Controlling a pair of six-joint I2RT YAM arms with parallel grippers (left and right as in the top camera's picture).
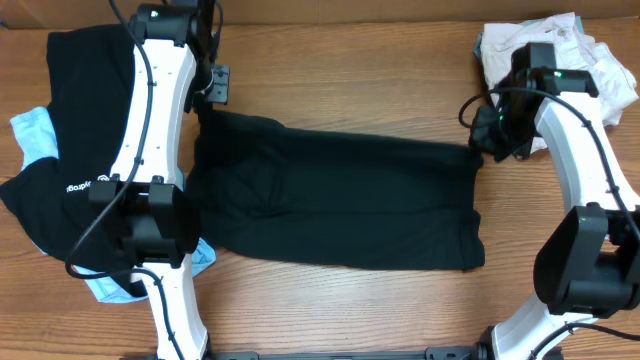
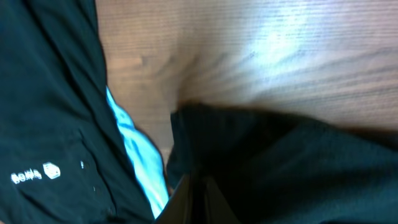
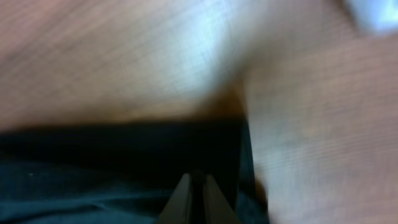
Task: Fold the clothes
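A black garment [image 1: 340, 200] lies spread across the middle of the wooden table. My left gripper [image 1: 207, 100] is at its far left corner, and in the left wrist view the fingers [image 2: 200, 196] are shut on the black cloth [image 2: 280, 168]. My right gripper [image 1: 482, 140] is at its far right corner, and in the right wrist view the fingers [image 3: 198, 193] are shut on the black cloth [image 3: 124, 162]. Both held corners are lifted well above the table.
A pile of black clothes [image 1: 75, 90] with a light blue garment [image 1: 35, 135] lies at the left, also showing in the left wrist view [image 2: 140, 155]. A heap of white clothes [image 1: 560, 50] sits at the far right corner. The table's front edge runs below the garment.
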